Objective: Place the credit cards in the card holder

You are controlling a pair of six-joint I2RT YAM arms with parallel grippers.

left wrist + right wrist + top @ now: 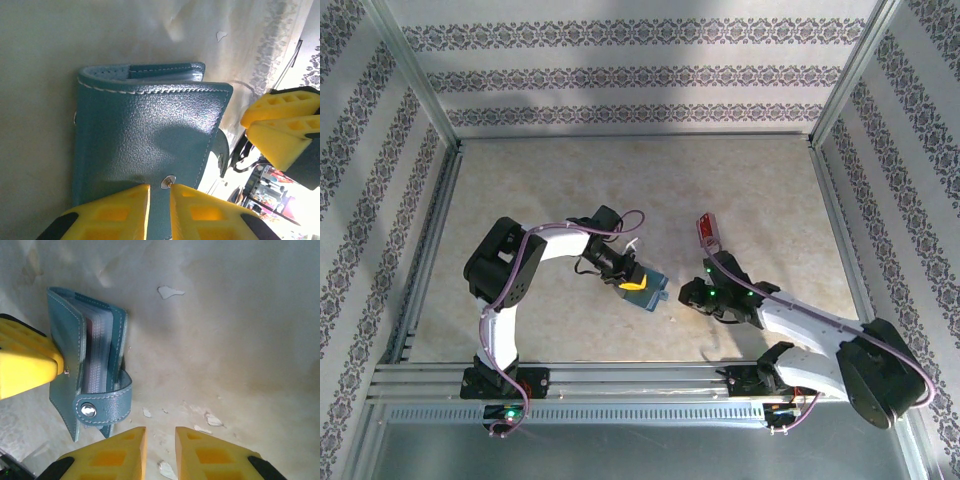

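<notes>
Card holder [648, 291] sits near the middle of the table [570, 170], a teal wallet lying flat between the two arms. The left gripper [160, 200] is at the face of its outer cover right by the metal snap [171, 181], with the yellow tips nearly together. On the right wrist view the covers gape slightly, showing pale pockets [97, 350]. The right gripper [160, 445] hangs just beside the wallet, tips narrowly parted over bare table, holding nothing. One red credit card [708, 232] lies farther back, apart from the wallet.
</notes>
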